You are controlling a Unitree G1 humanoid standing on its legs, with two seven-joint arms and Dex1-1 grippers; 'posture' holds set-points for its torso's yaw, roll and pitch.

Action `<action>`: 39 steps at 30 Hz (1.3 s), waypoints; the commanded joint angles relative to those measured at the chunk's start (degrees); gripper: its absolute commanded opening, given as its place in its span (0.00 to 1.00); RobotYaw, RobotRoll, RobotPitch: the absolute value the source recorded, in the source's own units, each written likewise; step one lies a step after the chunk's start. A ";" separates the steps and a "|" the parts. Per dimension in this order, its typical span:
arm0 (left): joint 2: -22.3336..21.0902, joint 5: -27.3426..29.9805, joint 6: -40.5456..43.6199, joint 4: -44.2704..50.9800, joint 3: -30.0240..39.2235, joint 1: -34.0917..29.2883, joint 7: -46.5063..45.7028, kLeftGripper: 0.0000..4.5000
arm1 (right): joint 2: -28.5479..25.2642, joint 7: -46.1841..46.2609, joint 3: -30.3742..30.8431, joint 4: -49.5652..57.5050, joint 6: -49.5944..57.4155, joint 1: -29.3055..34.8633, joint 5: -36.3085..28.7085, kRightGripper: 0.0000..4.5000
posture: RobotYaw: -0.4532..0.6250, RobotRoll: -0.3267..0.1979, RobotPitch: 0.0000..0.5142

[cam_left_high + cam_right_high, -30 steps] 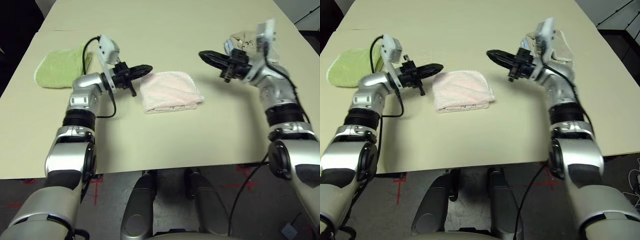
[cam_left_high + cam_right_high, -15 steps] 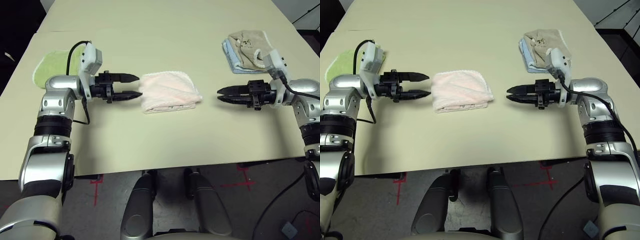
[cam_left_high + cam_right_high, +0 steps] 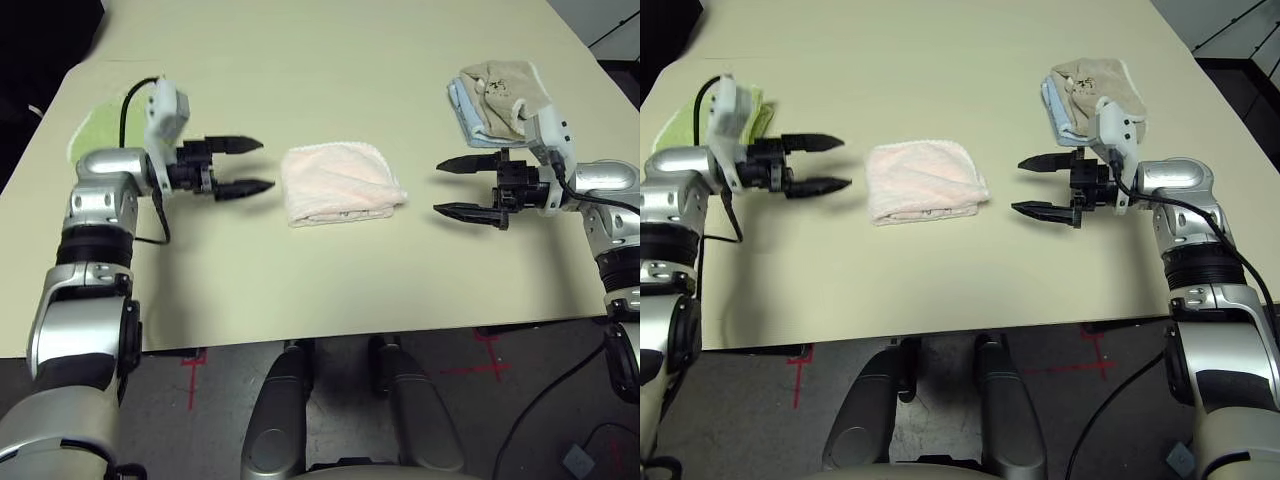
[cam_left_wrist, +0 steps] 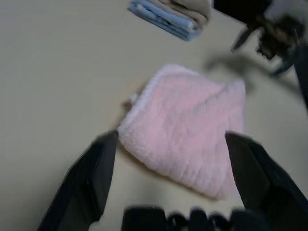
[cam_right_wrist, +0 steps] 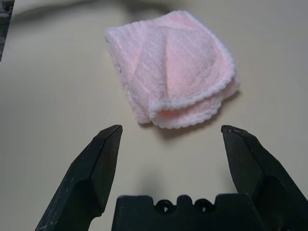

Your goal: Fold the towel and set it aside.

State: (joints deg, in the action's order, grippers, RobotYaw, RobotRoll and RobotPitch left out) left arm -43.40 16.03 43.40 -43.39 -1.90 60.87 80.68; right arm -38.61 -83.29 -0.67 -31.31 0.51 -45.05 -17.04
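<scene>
The pale pink towel (image 3: 340, 183) lies folded into a small square at the middle of the table, with its white stitched edge showing in the right wrist view (image 5: 173, 67) and in the left wrist view (image 4: 185, 130). My left gripper (image 3: 250, 165) hovers open a little to the left of the towel, apart from it. On the other side my right gripper (image 3: 450, 187) also stands open, a short way from the towel's right edge. Both point inward at the towel with nothing between their fingers.
A light green towel (image 3: 100, 125) lies at the back left behind my left arm. Folded beige and blue towels (image 3: 495, 95) are stacked at the back right. The table's front edge (image 3: 330, 335) runs well below the towel.
Both grippers have opened wider since half a second ago. A second ago my left gripper was already beside the towel and my right one was raised higher; the right has since come down beside the towel's right edge.
</scene>
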 commanded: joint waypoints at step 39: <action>15.47 4.01 25.22 -3.27 1.84 0.55 -17.60 0.54 | -3.12 4.93 -1.55 11.04 3.69 4.98 -3.60 1.00 | 0.43 0.62 0.50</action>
State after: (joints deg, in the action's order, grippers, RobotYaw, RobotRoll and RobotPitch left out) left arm -28.83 19.84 67.17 -46.15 0.64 62.96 63.93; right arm -41.02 -77.99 -0.90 -19.75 5.01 -41.06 -20.53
